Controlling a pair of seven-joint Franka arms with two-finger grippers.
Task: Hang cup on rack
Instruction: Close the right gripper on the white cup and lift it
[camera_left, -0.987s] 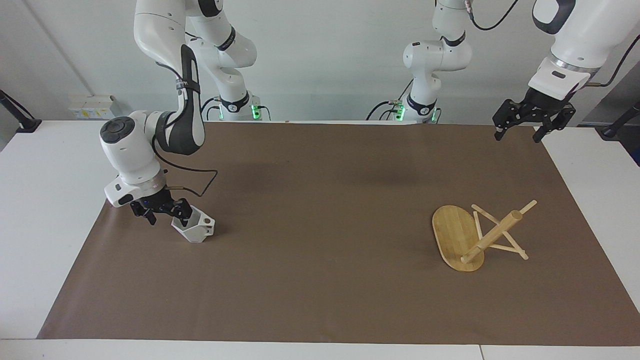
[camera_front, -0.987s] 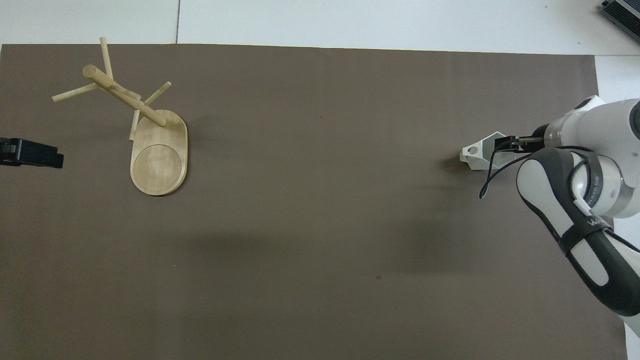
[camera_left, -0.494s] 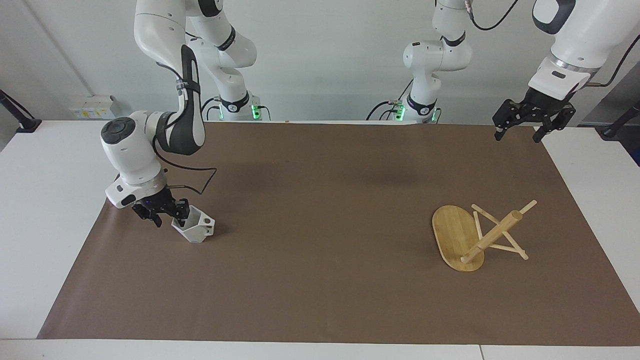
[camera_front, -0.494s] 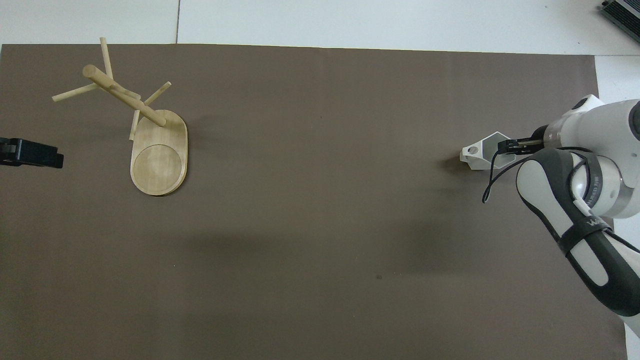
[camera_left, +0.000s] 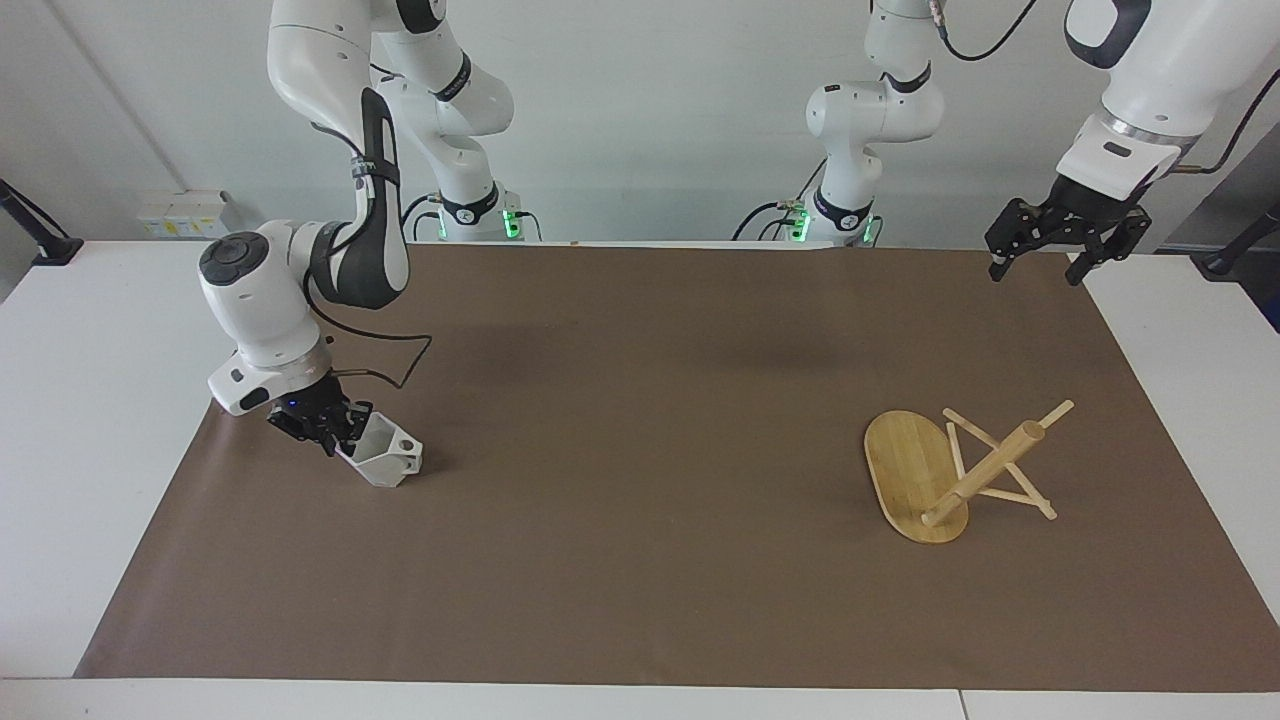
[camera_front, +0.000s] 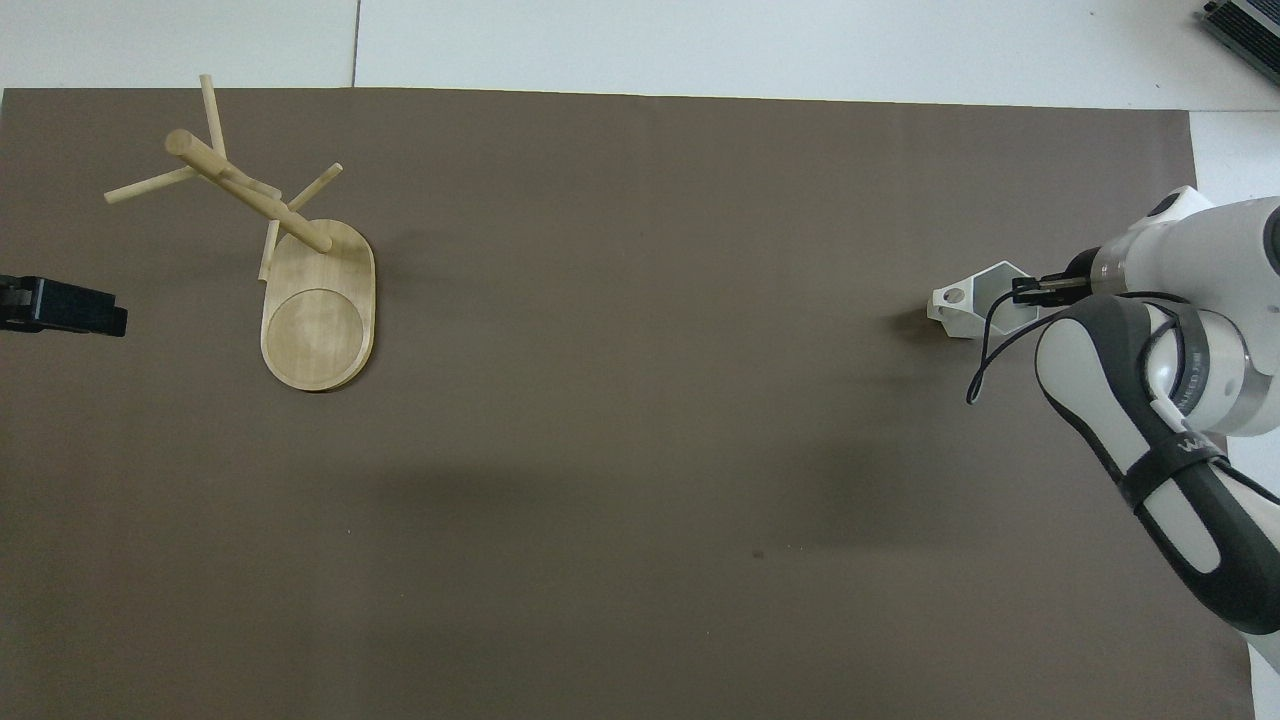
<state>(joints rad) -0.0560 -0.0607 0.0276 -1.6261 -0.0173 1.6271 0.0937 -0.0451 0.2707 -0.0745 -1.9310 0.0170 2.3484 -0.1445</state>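
I have the right claw low in the left part of the facing view, down at the cup. It is still closing on the cup's wall at the rim, one finger inside the mouth and one outside. The cup sits at the claw's tip and leans, with its open mouth turned toward the claw. Its handle with the round hole points away, toward the middle of the frame. In the overhead view the cup lies at the right edge, a little above mid-height. The right claw reaches into it from the white wrist at the frame's border. I cannot tell whether the cup's bottom rests on the brown mat or is just clear of it.

The rack is well apart from the cup, in the right part of the facing view below mid-height, toward the left arm's end of the worktop. Its oval base faces the frame's middle. The thick post slants up toward the right of the frame, with the thin pegs crossing it. In the overhead view the rack is in the upper left.

The left arm waits. Its left claw hangs released, fingertips spread, over the mat's corner in the upper right of the facing view. In the overhead view only the left claw tip shows, at the left edge.
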